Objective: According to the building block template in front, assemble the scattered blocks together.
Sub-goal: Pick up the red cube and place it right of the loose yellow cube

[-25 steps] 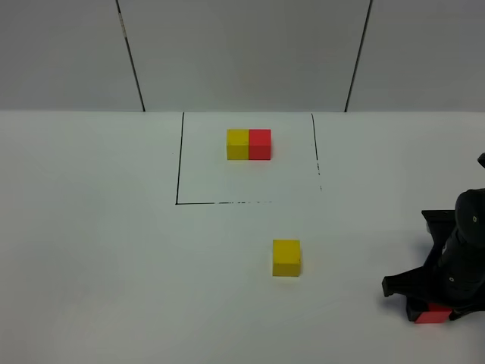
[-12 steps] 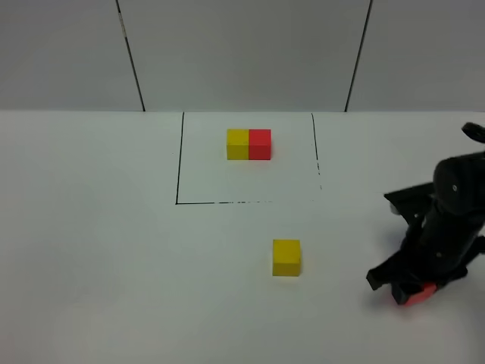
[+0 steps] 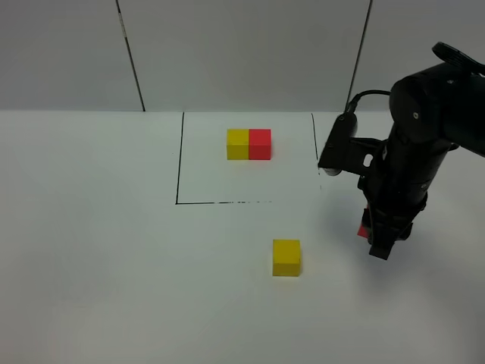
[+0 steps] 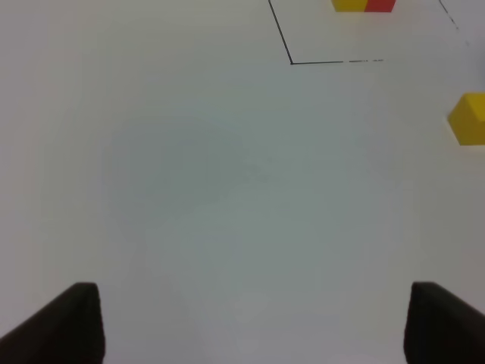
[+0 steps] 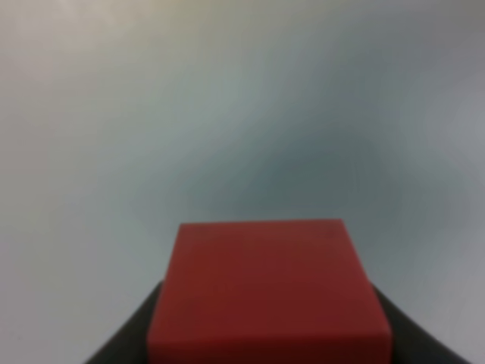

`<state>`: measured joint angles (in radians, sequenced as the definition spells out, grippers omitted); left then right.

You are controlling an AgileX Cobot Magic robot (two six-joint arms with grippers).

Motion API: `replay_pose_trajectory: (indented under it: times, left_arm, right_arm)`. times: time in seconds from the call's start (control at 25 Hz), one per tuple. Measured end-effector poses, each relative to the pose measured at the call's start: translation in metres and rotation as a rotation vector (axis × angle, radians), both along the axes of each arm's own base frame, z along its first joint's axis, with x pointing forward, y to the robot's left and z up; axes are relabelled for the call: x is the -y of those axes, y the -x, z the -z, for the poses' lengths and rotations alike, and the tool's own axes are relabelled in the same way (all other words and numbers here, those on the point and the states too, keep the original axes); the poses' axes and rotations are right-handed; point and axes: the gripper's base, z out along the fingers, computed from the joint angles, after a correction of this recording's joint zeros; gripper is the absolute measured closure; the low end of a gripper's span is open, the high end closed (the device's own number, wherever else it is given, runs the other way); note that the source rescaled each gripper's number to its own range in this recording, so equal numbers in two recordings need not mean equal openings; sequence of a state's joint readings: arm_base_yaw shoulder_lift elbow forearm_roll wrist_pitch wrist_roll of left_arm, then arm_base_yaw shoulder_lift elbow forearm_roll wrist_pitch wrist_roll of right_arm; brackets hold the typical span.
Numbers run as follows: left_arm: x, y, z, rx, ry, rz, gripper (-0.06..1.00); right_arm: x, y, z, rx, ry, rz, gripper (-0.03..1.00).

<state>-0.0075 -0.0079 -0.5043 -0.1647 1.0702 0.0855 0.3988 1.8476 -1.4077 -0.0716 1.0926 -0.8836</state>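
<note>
The red cube hangs above the table with my right gripper shut on it, to the right of the loose yellow cube. Only a sliver of red shows beside the black arm. In the right wrist view the red cube fills the space between the dark jaws of the right gripper. The template, a yellow and red pair, sits inside the black-lined rectangle farther back. My left gripper is open over bare table, with the yellow cube and the template far ahead of it.
The white table runs to a grey panelled wall at the back. The right arm's black body stands over the table's right side, next to the rectangle's right line.
My right gripper has lifted the red cube off the table near the front right corner and carried it up and leftward, toward the yellow cube. The left gripper has not moved.
</note>
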Motion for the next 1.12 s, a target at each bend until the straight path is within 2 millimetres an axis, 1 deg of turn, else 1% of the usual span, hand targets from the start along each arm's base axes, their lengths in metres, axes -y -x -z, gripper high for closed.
replay_pose_trajectory:
  times: [0.08,0.16,0.28,0.4,0.84,1.12]
  left_arm:
    - [0.000,0.000,0.000,0.000,0.000,0.000,0.03]
    - [0.000,0.000,0.000,0.000,0.000,0.000,0.03]
    - [0.000,0.000,0.000,0.000,0.000,0.000,0.03]
    - [0.000,0.000,0.000,0.000,0.000,0.000,0.03]
    - [0.000,0.000,0.000,0.000,0.000,0.000,0.03]
    - [0.000,0.000,0.000,0.000,0.002,-0.001,0.03]
  right_arm:
    - [-0.003,-0.005,0.008,-0.024,0.029,-0.019,0.97]
    - [-0.008,-0.009,0.020,-0.051,0.055,-0.034,0.97]
    - [-0.017,-0.012,0.036,-0.089,0.073,-0.052,0.97]
    - [-0.023,-0.011,0.048,-0.112,0.082,-0.067,0.97]
    - [-0.049,-0.015,0.078,-0.073,0.057,-0.126,0.97]
    - [-0.054,-0.015,0.098,-0.100,0.067,-0.137,0.97]
